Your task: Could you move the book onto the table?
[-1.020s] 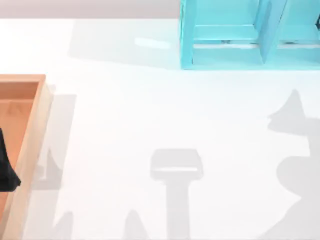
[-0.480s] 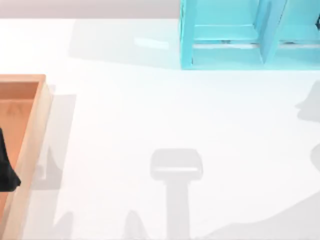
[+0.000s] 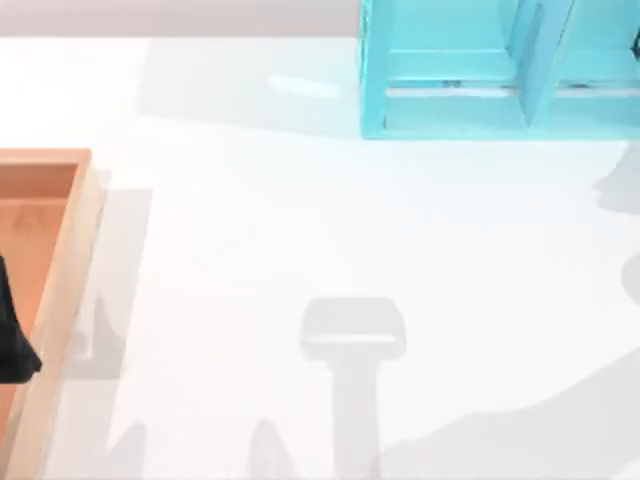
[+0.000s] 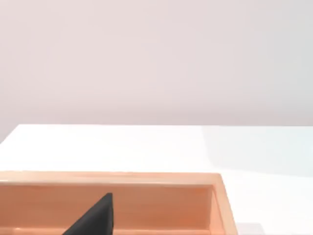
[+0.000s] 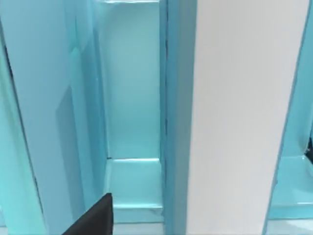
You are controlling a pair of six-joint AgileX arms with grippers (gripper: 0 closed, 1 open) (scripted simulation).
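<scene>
The white desk (image 3: pixel 300 220) is seen with the cyan shelf unit (image 3: pixel 375 80) at its far right and the wooden tray (image 3: pixel 70 260) at its left. The book (image 5: pixel 239 122) is judged to stand upright inside the shelf, its white page edge faced closely by the right hand (image 5: pixel 95 215). The left hand (image 3: pixel 15 330) is parked over the tray. Neither hand's state can be told. A stiff, smooth hardcover is expected, best pinched across its covers.
</scene>
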